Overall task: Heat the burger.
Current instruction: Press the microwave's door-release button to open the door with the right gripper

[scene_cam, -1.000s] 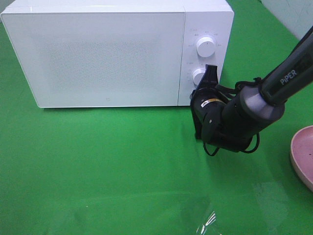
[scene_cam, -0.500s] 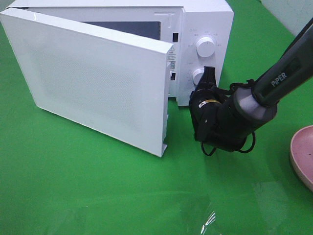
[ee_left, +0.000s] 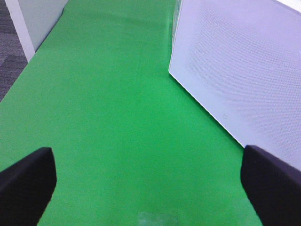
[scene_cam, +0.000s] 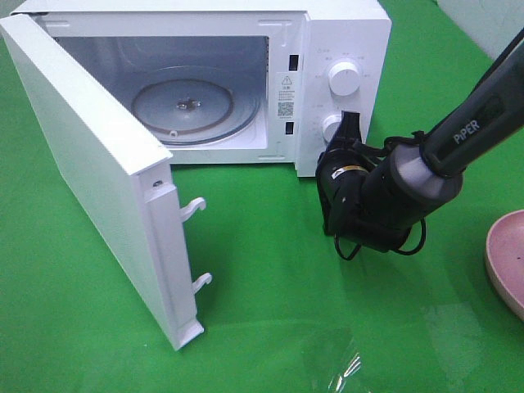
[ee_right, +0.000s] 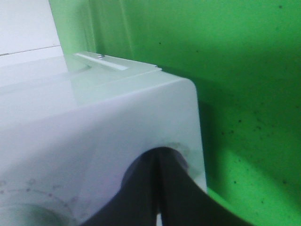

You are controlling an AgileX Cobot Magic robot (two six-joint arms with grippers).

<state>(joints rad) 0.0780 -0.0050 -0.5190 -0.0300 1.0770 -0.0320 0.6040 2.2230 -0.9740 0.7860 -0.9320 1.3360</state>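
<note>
So the microwave just popped. A second ago the door was flush shut, half a second ago it was partway out, and now it's swung wide toward 8 o'clock with its latch hooks showing. You can see right in to the glass turntable, and nothing's on it. The right end effector hasn't really budged: it's pressed together with nothing pinched, tip right at the lower knob on the panel, so my guess is that poke is what released the door. The left end effector is spread wide and carrying nothing, hanging over the green bench on the door's side. The burger isn't in any view. Only a sliver of the pink plate pokes in at 4 o'clock, and that bit is bare. I'd say the oven's ready, and fetching the burger and loading it come next.
</note>
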